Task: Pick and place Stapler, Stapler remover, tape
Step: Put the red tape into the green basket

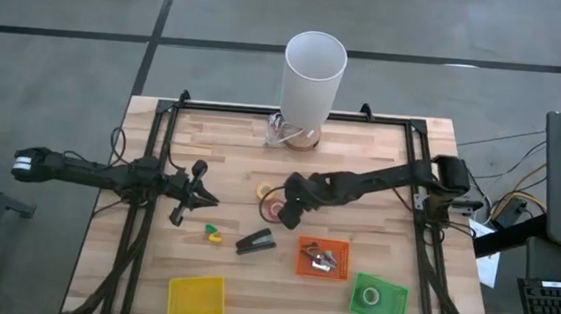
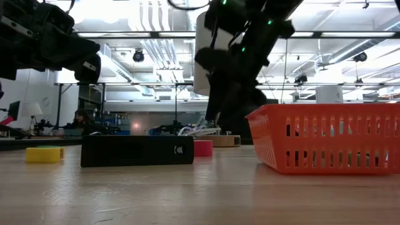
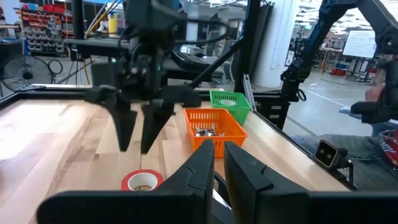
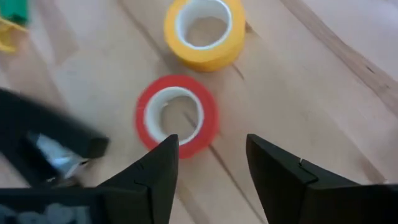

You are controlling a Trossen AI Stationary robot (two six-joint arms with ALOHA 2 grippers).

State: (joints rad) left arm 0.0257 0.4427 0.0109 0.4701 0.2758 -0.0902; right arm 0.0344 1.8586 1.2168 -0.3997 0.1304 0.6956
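My left arm: slender, black, jointed, with a white band at its outer end. My right arm: black, thicker segments, boxy base joint with cables beside it. My right gripper: two matte black wedge-shaped fingers with angled tips.

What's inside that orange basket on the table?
The orange basket holds a few small metallic items, probably staple removers, though they are too small to tell. In the low view its wall hides the contents. The right gripper hovers open above the red tape.
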